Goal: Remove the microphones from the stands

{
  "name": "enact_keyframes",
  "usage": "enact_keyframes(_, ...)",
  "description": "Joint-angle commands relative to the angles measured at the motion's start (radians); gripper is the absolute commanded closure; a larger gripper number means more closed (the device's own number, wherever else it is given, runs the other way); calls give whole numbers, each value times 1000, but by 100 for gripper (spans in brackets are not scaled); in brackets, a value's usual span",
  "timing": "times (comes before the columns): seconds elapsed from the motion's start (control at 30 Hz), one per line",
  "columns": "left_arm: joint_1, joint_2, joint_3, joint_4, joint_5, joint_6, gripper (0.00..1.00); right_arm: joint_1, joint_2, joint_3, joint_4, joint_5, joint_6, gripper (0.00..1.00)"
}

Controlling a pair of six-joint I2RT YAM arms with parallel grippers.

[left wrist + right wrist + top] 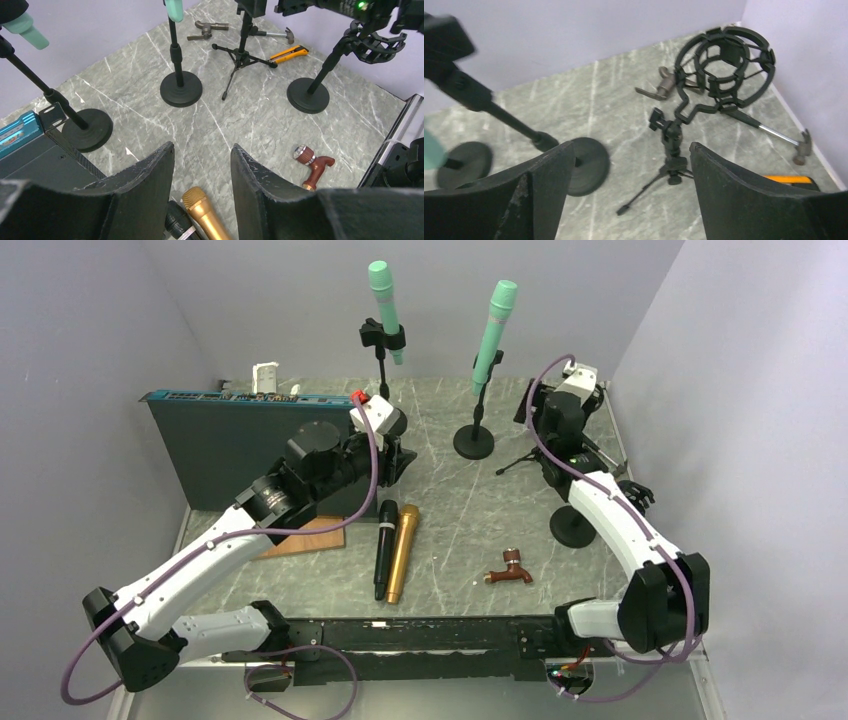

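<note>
Two mint-green microphones stand in stands at the back: one (pixel 384 300) in a black clip, the other (pixel 494 330) tilted above a round base (pixel 473 442). In the left wrist view the first microphone (pixel 25 25) is at the top left, and only the lower end of the second (pixel 174 9) shows. A black microphone (pixel 384 548) and a gold microphone (pixel 402 552) lie loose on the table. My left gripper (pixel 400 462) is open and empty above their heads (pixel 202 146). My right gripper (pixel 545 405) is open and empty (pixel 631 145), over a small tripod (pixel 671 165) carrying an empty shock mount (pixel 724 70).
A blue case (pixel 240 440) stands at the left with a wooden board (pixel 310 538) in front. A brown tap (pixel 510 570) lies near the front. Another stand (pixel 308 95) with a shock mount stands on the right. A hammer (pixel 799 145), an orange knife (pixel 287 52) and a metal tap (pixel 664 85) lie in the back right corner.
</note>
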Motion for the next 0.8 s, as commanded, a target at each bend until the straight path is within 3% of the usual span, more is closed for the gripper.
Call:
enact_keyframes(0.0, -4, -31, 4, 47, 31, -7, 51, 16, -57, 80, -45, -110, 80, 8)
enact_keyframes(0.07, -6, -29, -4, 56, 20, -5, 50, 35, -58, 114, -52, -141, 88, 0)
enact_keyframes(0.4, -6, -15, 4, 45, 22, -8, 51, 176, 41, 315, -38, -82, 52, 0)
enact_keyframes(0.77, -5, -16, 10, 35, -3, 2, 50, 278, 385, 752, -324, 261, 40, 4)
